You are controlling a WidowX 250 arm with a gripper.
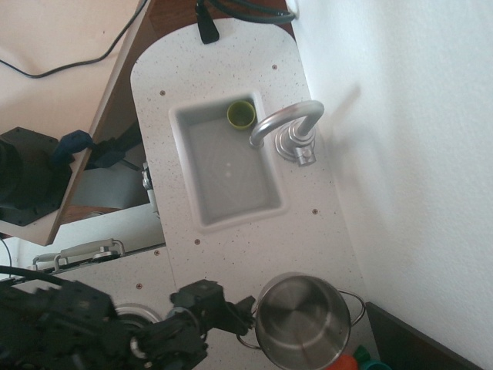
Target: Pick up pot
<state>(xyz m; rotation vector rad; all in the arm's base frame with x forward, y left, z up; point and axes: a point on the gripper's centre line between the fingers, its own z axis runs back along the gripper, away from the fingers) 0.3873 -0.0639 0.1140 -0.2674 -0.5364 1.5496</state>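
Observation:
The pot [300, 322] is round, shiny steel, empty, with thin wire loop handles on its left and right sides. It stands upright on the white speckled counter [254, 247] at the bottom of the view. My gripper [242, 314] comes in from the lower left, just left of the pot's rim and over its left handle [245, 338]. Its dark fingers [246, 304] look slightly apart and hold nothing. I cannot tell whether they touch the pot.
A small green cup [241, 114] sits in the far corner of the sink [271, 202]. A silver faucet [289, 127] arches over the sink's right side. Orange and teal items [356, 361] lie right of the pot. A white wall [400, 154] borders the right.

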